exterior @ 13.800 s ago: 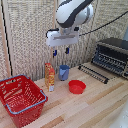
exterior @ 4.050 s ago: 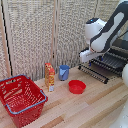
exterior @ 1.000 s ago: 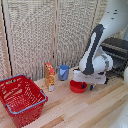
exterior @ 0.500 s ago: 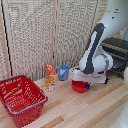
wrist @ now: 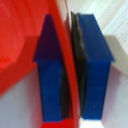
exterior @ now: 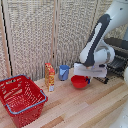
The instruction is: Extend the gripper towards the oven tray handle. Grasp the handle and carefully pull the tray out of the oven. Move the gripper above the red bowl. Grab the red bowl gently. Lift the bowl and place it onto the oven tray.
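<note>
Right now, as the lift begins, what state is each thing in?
gripper: shut on the red bowl's rim, one finger either side.
red bowl: upright, just off the table, rim clamped.
tray: pulled out of the oven, partly hidden by the arm.
blue cup: upright.
red mesh basket: upright, looks empty.
orange carton: standing.
</note>
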Controlling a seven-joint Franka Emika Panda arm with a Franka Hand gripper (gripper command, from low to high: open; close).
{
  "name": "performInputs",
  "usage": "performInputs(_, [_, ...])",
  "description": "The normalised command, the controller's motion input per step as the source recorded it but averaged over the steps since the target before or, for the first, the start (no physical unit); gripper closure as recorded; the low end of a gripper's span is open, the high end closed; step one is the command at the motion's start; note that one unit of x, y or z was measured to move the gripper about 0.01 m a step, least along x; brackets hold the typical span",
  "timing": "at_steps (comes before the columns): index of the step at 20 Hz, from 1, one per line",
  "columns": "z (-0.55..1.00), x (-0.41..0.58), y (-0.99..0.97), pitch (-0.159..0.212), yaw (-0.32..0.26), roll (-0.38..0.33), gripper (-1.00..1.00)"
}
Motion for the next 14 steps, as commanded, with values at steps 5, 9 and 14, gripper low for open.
performInputs(5, [0.61,0.445,0.0,-0.047,-0.165,-0.054,1.0])
performInputs(9, [0.59,0.501,0.0,-0.033,-0.155,-0.089,1.0])
performInputs(14, [0.79,0.505,-0.16,0.017,-0.162,-0.025,1.0])
